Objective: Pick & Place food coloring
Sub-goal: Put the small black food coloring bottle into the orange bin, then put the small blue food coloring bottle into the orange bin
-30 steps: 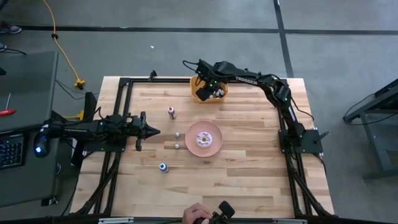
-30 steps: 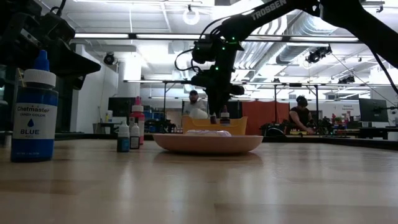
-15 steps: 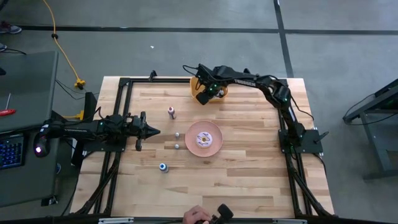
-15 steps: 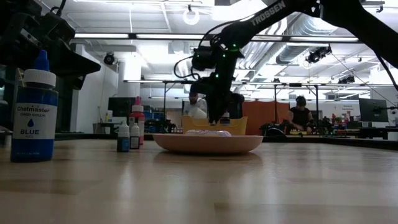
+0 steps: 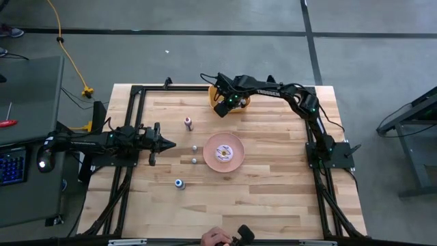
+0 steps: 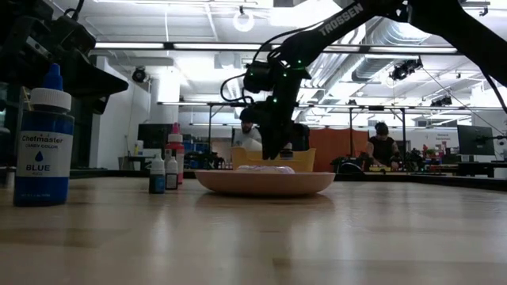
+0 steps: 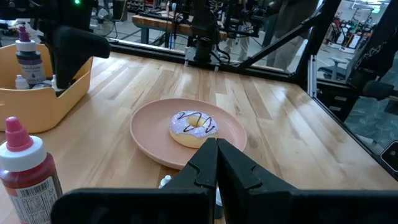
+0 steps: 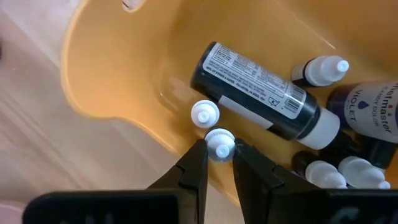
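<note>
The orange bin (image 5: 235,98) stands at the table's far edge. It holds several food coloring bottles, among them a dark one lying on its side (image 8: 261,93). My right gripper (image 8: 219,163) reaches down into the bin, shut on a small white-capped bottle (image 8: 219,144). A second white cap (image 8: 204,114) sits just beside it. On the table stand a red-capped bottle (image 5: 188,124), two tiny bottles (image 5: 194,147) (image 5: 194,161) and a blue bottle (image 5: 179,183). My left gripper (image 7: 216,163) waits shut at the table's left. My right gripper pinches the small bottle at its white cap (image 8: 219,149) between its two fingertips, coming from above and pointing steeply down. The bottle stands upright below the fingers, inside the bin near its wall. Whether its base rests on the bin floor, I cannot tell.
A pink plate (image 5: 235,160) with a doughnut (image 5: 223,152) lies at mid-table, near the two tiny bottles. The black frame (image 5: 136,92) runs along the table's edges. People show in the room beyond the table.
My right gripper has come down into the orange bin with the small bottle between its fingers. Its finger gap has stayed the same.
</note>
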